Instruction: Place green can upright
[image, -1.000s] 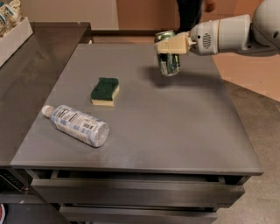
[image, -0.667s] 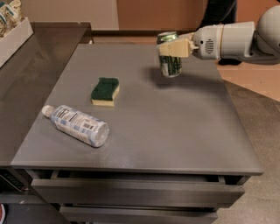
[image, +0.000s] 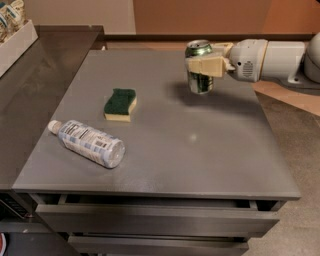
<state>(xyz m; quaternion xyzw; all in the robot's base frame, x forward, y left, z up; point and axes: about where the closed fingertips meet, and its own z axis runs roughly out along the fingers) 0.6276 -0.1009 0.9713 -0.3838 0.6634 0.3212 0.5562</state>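
Note:
The green can (image: 200, 84) is upright at the far right of the grey table (image: 165, 150), with its silver top showing. Its base is well clear of the tabletop, over its own shadow. My gripper (image: 204, 64) reaches in from the right on a white arm and is shut on the can's upper half. One beige finger (image: 205, 66) lies across the front of the can.
A green-and-yellow sponge (image: 120, 104) lies left of centre. A clear plastic bottle (image: 86, 143) with a white label lies on its side at the front left. A darker counter (image: 35, 95) adjoins the table's left side. Drawers sit below the front edge.
The gripper has moved slightly right with the can held upright. The sponge and the bottle have not moved.

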